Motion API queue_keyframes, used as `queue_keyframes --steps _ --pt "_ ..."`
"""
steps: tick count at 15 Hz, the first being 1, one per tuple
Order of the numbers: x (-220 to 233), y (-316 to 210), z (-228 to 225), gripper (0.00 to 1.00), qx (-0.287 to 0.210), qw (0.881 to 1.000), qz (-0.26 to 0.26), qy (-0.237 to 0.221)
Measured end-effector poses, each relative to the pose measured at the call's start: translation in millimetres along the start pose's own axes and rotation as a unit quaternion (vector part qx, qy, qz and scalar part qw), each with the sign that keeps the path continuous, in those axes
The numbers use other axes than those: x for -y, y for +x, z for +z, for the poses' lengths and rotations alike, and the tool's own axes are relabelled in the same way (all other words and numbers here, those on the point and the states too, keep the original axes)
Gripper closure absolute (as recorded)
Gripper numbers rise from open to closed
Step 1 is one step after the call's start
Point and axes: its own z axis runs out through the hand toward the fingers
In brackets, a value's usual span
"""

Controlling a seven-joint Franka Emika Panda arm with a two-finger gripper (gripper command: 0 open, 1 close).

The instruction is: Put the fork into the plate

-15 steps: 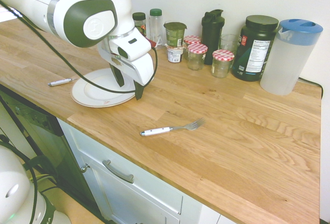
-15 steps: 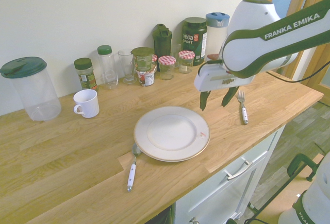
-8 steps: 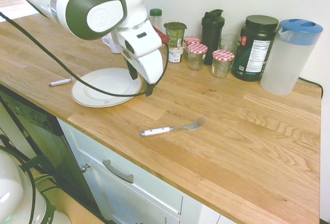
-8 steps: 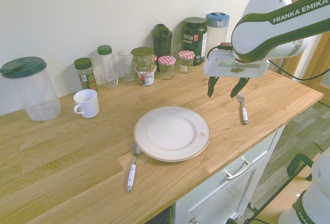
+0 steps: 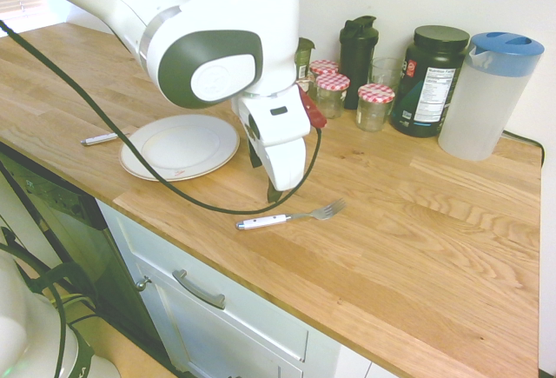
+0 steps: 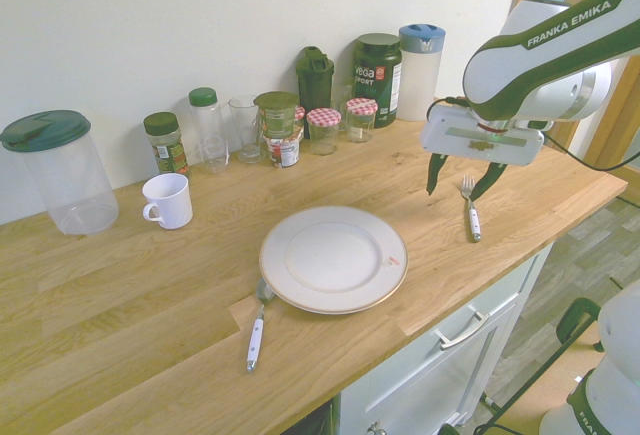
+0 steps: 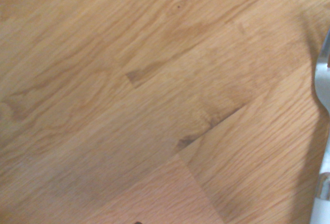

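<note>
Near the tabletop's front edge, pincer [image 6: 461,177] hangs wide open, empty, over fork [image 6: 469,208], set for pickup; plate [image 6: 334,258] waits.

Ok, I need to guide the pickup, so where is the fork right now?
In the second exterior view the fork lies flat on the countertop right of the plate, near the front edge, under the open pincer.

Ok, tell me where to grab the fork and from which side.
Take the fork by its white handle, coming straight down from above. It lies flat on the wooden counter, so only its narrow sides offer a grip; set the open gripper across the handle, which looks thicker than the neck.
</note>
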Motion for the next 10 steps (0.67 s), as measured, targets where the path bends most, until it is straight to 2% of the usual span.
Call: queue_keyframes --steps 6,7,10 --pt "-7.8 29.8 31.7 0.0 -0.001 1.0 0.03 -0.006" --pt "-6.6 32.0 31.4 1.0 -0.002 1.0 0.029 -0.002" --pt "-6.5 33.7 31.2 1.0 -0.002 1.0 0.029 0.002"
